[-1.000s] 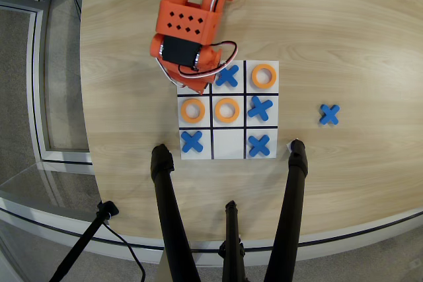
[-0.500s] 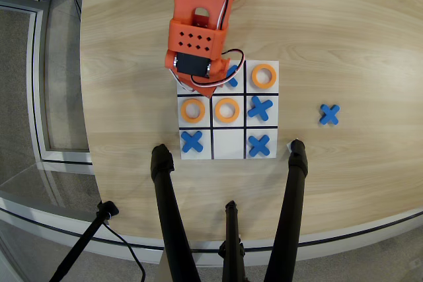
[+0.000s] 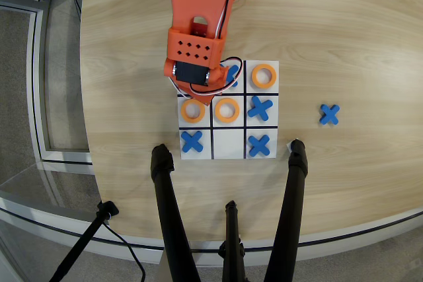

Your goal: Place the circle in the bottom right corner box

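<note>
The white 3x3 board (image 3: 229, 144) lies mid-table in the overhead view. Orange rings lie in its top right cell (image 3: 264, 76), middle left cell (image 3: 193, 110) and centre cell (image 3: 227, 110). Blue X pieces lie in the middle right (image 3: 262, 107), bottom left (image 3: 192, 141) and bottom right (image 3: 259, 143) cells, and one is partly hidden in the top middle cell (image 3: 232, 74). The orange arm reaches down from the top edge. Its gripper (image 3: 195, 87) hangs over the top left cell and hides it. The wrist body covers the jaws, so I cannot tell if they hold anything.
A loose blue X (image 3: 329, 114) lies on the wooden table to the right of the board. Black tripod legs (image 3: 165, 209) (image 3: 295, 189) stand at the table's front edge, just below the board. The table's curved edge runs along the left and bottom.
</note>
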